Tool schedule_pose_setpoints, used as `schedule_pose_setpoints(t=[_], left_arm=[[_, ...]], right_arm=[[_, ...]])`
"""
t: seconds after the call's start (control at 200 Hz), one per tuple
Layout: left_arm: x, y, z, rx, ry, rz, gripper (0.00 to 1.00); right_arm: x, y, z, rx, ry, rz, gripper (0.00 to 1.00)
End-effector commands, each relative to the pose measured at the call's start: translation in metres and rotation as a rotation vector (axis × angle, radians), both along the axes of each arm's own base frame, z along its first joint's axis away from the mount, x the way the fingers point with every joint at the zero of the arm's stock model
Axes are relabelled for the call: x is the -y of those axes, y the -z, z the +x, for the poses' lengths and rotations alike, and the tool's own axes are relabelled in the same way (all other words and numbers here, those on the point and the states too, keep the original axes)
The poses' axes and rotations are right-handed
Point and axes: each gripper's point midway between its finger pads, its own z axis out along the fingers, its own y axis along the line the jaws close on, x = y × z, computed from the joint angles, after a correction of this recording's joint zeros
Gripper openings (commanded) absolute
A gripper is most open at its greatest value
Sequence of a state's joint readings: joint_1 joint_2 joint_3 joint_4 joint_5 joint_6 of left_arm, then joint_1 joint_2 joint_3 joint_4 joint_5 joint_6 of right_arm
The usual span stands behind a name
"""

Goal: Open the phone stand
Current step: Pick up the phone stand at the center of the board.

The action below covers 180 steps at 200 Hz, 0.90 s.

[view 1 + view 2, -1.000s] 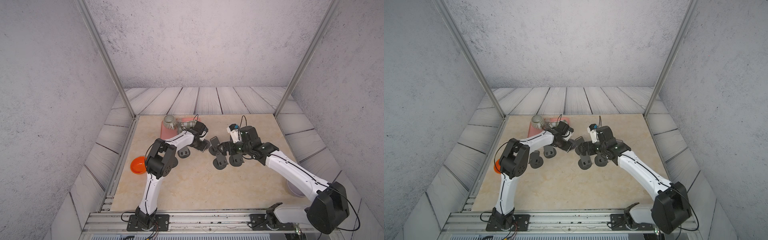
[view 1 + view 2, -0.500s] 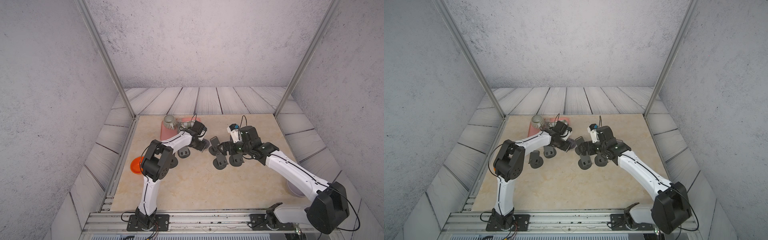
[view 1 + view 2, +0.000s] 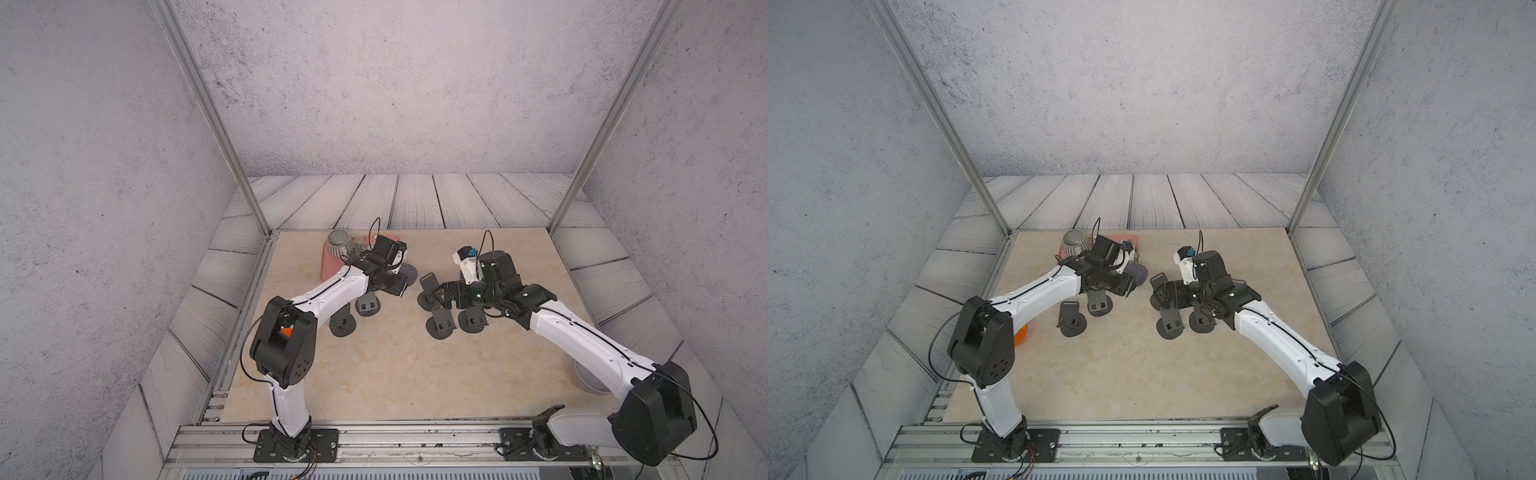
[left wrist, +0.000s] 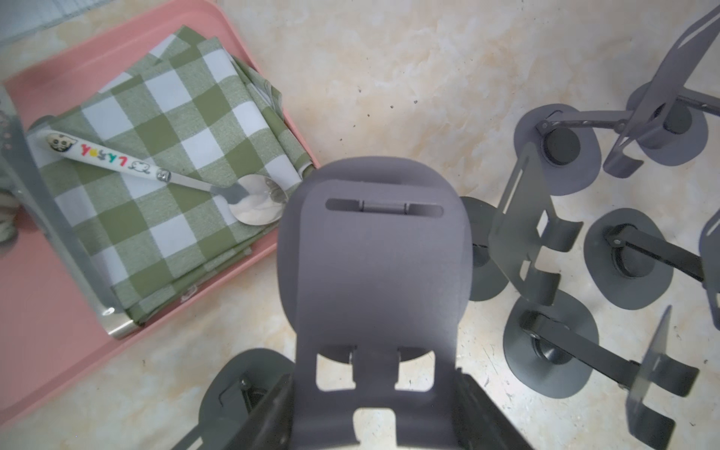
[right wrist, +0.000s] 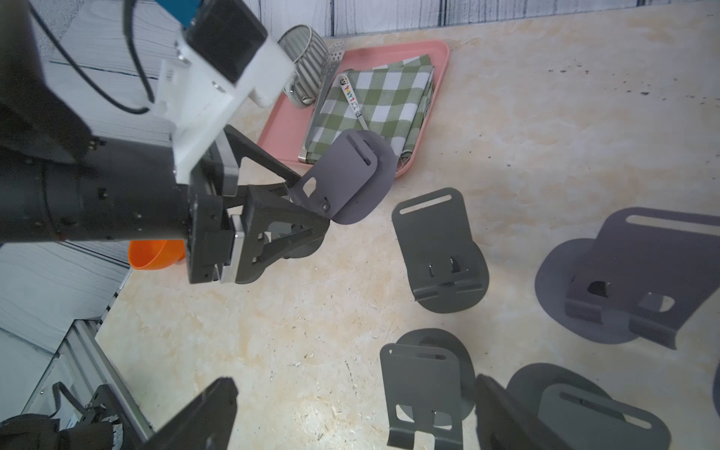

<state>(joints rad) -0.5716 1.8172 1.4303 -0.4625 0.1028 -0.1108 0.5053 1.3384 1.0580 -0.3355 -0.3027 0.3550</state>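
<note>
Clamped at its notched lip end in the left gripper [image 5: 311, 202]: matte grey-violet metal phone stand [image 4: 374, 272], backplate folded nearly flat on its oval base. Held tilted above the beige marbled tabletop [image 4: 389, 58], lengthwise away from the fingers, slotted end toward the pink plastic tray [image 4: 58, 350]. Spread wide at the right gripper [image 5: 354, 389]. Boxed in by grey textured walls [image 3: 374, 83].

Left gripper [image 5: 313, 200] clamped; right gripper [image 3: 438, 296] spread wide, raised.

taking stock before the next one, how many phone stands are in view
8 phone stands: one in the left pincer, two by the left arm, five clustered by the right pincer; arms may hide more.
</note>
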Motion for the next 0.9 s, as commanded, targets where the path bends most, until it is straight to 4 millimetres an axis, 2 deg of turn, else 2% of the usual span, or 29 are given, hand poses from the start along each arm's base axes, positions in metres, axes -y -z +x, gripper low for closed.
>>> schedule_pose_setpoints(t=[0.0, 0.35, 0.46, 0.696, 0.896], left_arm=[[0.002, -0.023, -0.002, 0.044, -0.011, -0.063, 0.60], [0.007, -0.056, -0.033, 0.104, 0.029, -0.262, 0.60], [0.008, -0.065, -0.042, 0.124, 0.045, -0.317, 0.60], [0.010, -0.074, -0.060, 0.146, 0.077, -0.420, 0.60], [0.013, -0.079, -0.070, 0.152, 0.112, -0.472, 0.60]], right_arm=[[-0.008, -0.005, 0.005, -0.009, -0.005, 0.049, 0.97], [-0.024, -0.002, 0.017, -0.041, -0.014, 0.108, 0.95], [-0.028, -0.002, 0.021, -0.044, -0.017, 0.124, 0.92], [-0.033, -0.003, 0.025, -0.049, -0.017, 0.145, 0.83], [-0.037, -0.003, 0.029, -0.055, -0.020, 0.151, 0.79]])
